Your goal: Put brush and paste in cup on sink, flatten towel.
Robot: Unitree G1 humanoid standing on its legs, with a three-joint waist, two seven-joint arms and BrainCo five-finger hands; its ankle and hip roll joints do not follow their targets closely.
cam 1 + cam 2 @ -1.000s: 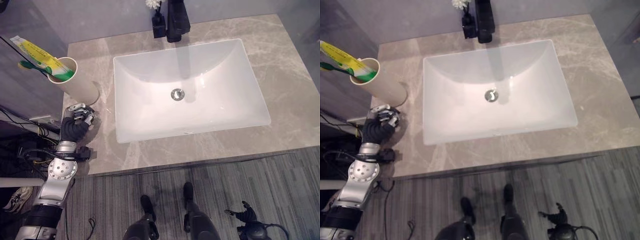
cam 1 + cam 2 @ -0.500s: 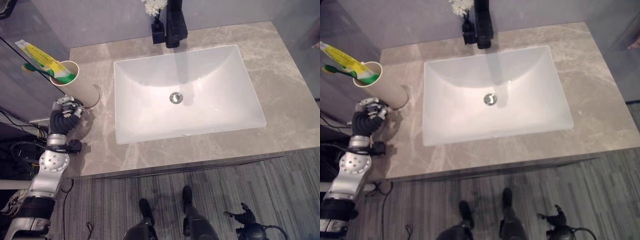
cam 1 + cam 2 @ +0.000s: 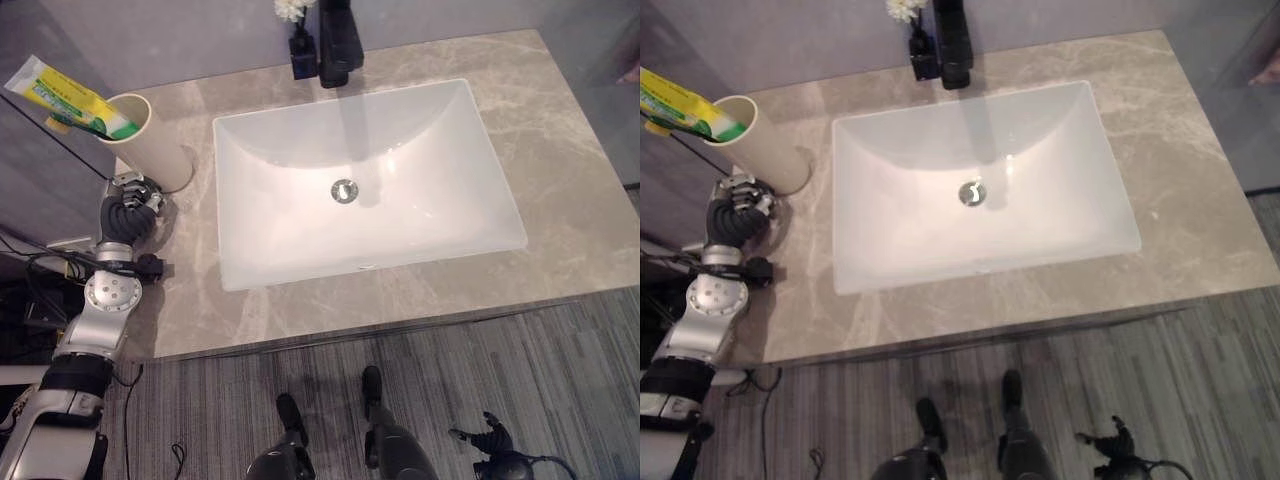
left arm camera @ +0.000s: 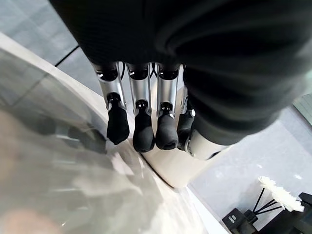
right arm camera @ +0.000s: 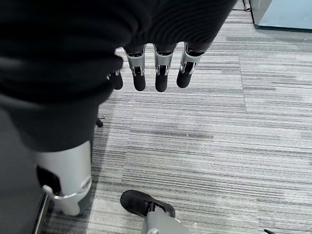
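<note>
The left hand (image 3: 128,205) rests over the marble worktop (image 3: 580,190) just in front of the cup (image 3: 150,150), its fingers (image 4: 144,131) curled, side by side and holding nothing. That cream cup stands on the worktop left of the white sink (image 3: 365,180), with the toothbrush (image 3: 70,124) and the yellow-green toothpaste tube (image 3: 60,90) standing in it and leaning away from the sink. The right hand (image 5: 156,73) hangs over the striped floor (image 5: 219,146) in front of the sink, fingers relaxed and empty.
</note>
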